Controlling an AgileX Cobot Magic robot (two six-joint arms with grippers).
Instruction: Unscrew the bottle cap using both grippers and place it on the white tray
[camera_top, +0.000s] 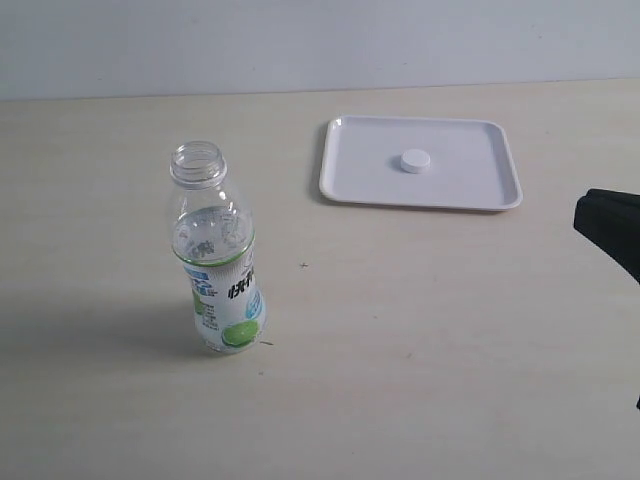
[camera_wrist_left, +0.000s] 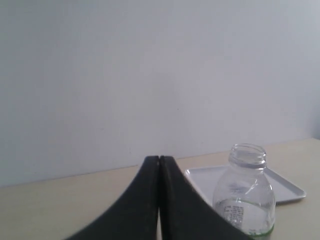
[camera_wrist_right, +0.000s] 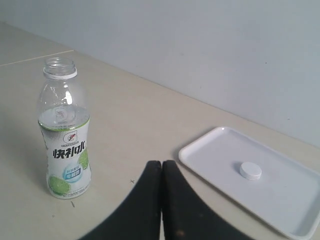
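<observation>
Pale tabletop under a blank wall: nearest you, the left gripper and right gripper have jaws pressed together on nothing, clear of the work. Your bottle stands upright, neck open. At its two o'clock, farther back, the white tray carries the bottle cap at its centre, so the job looks finished.

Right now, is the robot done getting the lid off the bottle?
It looks done. The bottle stands open, neck bare. The cap lies on the white tray. Nothing is in hand: the left tool and right tool are both shut and empty. Nothing seems left to do.
</observation>
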